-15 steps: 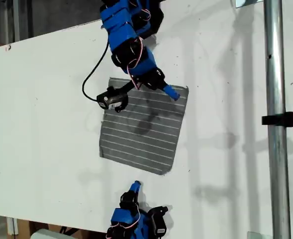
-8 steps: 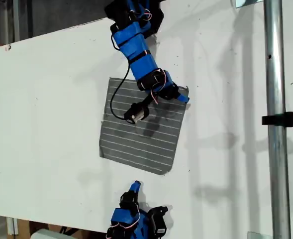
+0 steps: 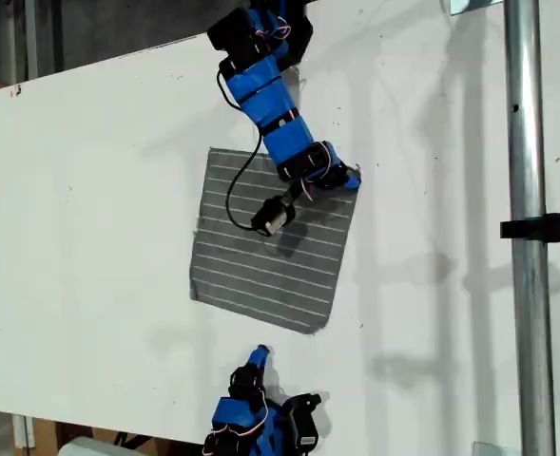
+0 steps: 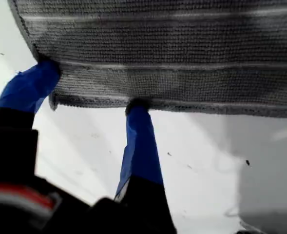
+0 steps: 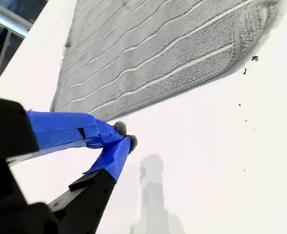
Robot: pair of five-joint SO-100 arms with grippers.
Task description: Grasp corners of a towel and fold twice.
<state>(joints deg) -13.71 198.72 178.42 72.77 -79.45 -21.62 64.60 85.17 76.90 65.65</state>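
A white table (image 3: pixel 89 237) fills the scene (a metal pole (image 3: pixel 525 237) crosses it).

The towel (image 3: pixel 270 242) lies flat on the white table (image 3: pixel 89 209). One blue arm (image 3: pixel 270 104) reaches onto its far corner (image 3: pixel 351 176); another arm (image 3: pixel 256 413) waits near the exterior view's bottom edge.

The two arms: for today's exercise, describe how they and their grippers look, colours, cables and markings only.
Both arms have blue bodies with black motor blocks and thin red and white wires. My first gripper and my second gripper have black jaws with fingers wrapped in blue tape. A black cable loops to the first arm's small black camera.
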